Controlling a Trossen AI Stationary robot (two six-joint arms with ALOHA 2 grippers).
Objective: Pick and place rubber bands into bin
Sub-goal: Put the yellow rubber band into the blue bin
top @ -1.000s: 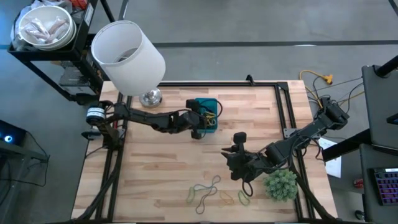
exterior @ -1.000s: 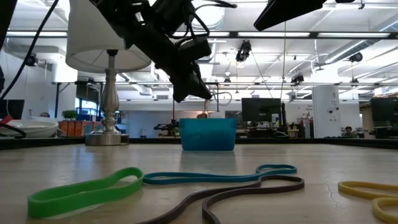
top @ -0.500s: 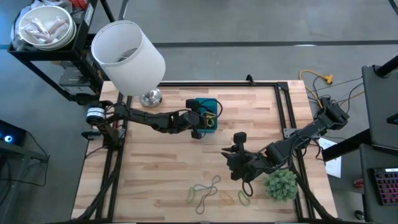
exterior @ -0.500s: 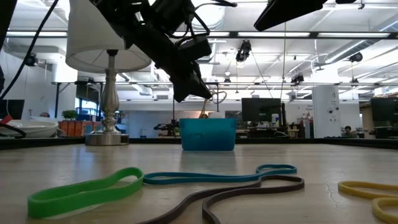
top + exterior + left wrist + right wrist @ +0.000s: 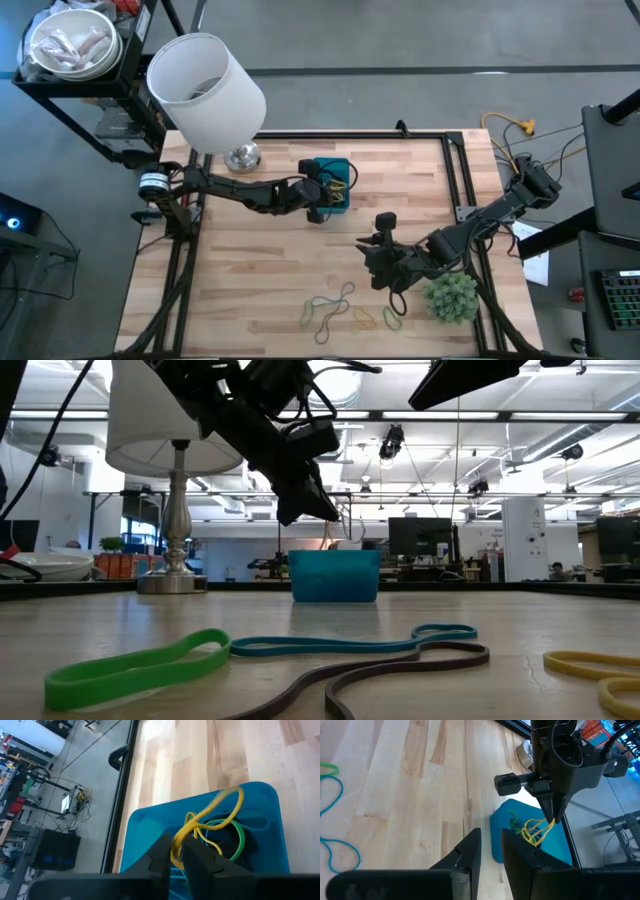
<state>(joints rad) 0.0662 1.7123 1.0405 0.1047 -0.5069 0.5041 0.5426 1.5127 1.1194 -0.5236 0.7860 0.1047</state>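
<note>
The blue bin (image 5: 338, 170) stands at the far middle of the wooden table and holds green, blue and yellow rubber bands (image 5: 227, 827). My left gripper (image 5: 175, 847) hangs just above the bin (image 5: 335, 575) with a yellow rubber band (image 5: 540, 827) at its fingertips. My right gripper (image 5: 491, 840) hovers open over the table's middle right (image 5: 372, 252), nothing between its fingers. More rubber bands (image 5: 340, 310) lie flat near the front edge: green (image 5: 140, 665), teal (image 5: 350, 645), dark (image 5: 400, 665) and yellow (image 5: 590, 665). My left gripper pinches the yellow band's top (image 5: 178, 842) between its two fingertips, slanting down from the table's left side. The band hangs slack below the fingers, and its lower loops (image 5: 220, 807) reach down into the bin among the other bands.
A white lampshade (image 5: 205, 90) on a metal base (image 5: 240, 157) stands at the far left, close to my left arm. A fuzzy green plant ball (image 5: 452, 297) sits at the near right beside my right arm. Black rails frame the table.
The yellow band under my left gripper has changed shape: the small loop beside the fingertips has dropped and now hangs as a thin strand toward the bin. Both arms have kept still.
</note>
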